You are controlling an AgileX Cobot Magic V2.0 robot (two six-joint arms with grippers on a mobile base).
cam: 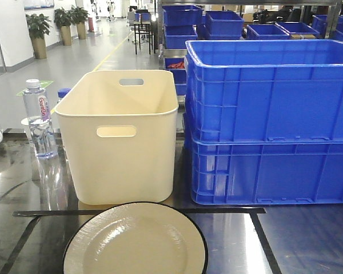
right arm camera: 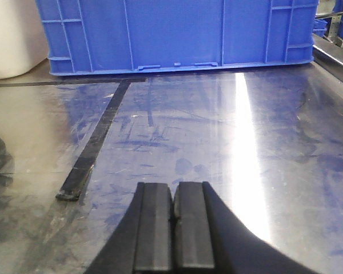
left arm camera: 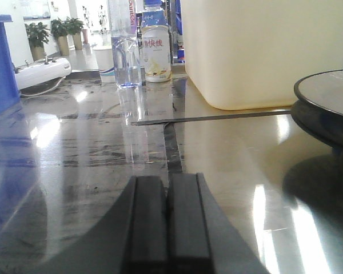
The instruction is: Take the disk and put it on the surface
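On my front view, a water bottle (cam: 39,120) stands at the left, then the cream bin (cam: 123,142), then stacked blue crates (cam: 268,120). The disk (cam: 135,240), a cream plate with a dark rim, lies flat on a dark stand above the glossy grey surface (cam: 308,245) just in front of the bin, inside the black tape lines (cam: 131,212). My left gripper (left arm camera: 167,222) sits pressed together, empty, low over the tabletop; the right gripper (right arm camera: 172,228) is likewise closed on nothing.
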